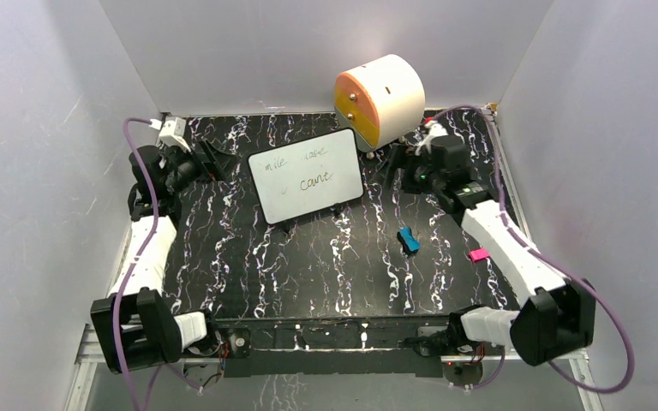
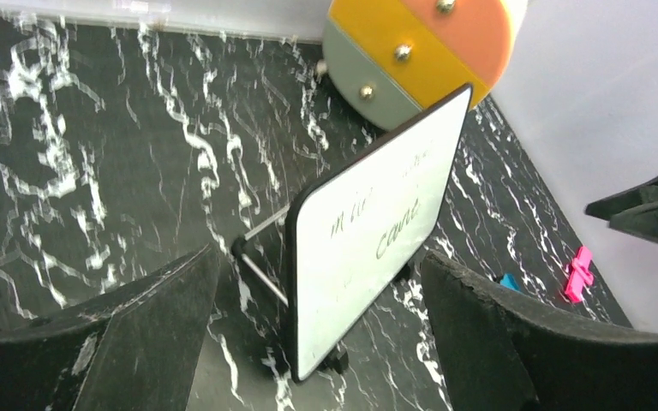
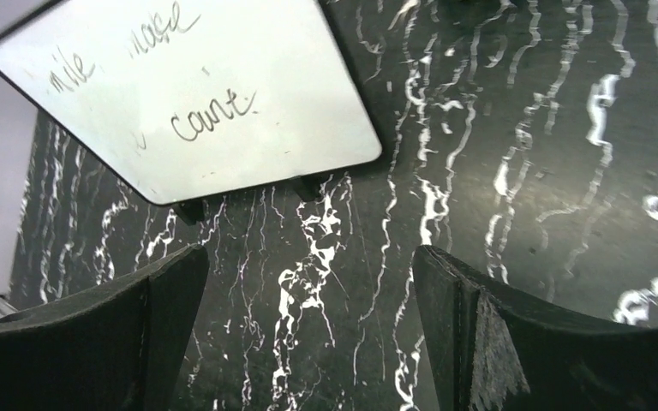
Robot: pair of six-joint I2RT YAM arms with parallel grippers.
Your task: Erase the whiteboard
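Whiteboard [image 1: 306, 175]: white face, thin black frame, rounded corners, propped at a tilt on small black feet with a wire stand behind. Dark handwriting on it, "count" legible, two fainter words above. It sits between the two grippers, touching neither. Left gripper [image 1: 212, 160] is just off its left edge, pointed at it nearly edge-on, fingers spread wide, nothing held. Right gripper [image 1: 397, 167] is just off its right edge, also wide open and empty; from its wrist cam the board is ahead and up-left of the fingers. Both arms are stretched forward from the bases with wrists turned inward. Drawer unit [image 1: 379, 98] is just beyond the right gripper. Blue piece [image 1: 408, 240] and pink piece [image 1: 478, 254] lie on the table [image 1: 308, 274] nearer the bases, beside the right forearm.
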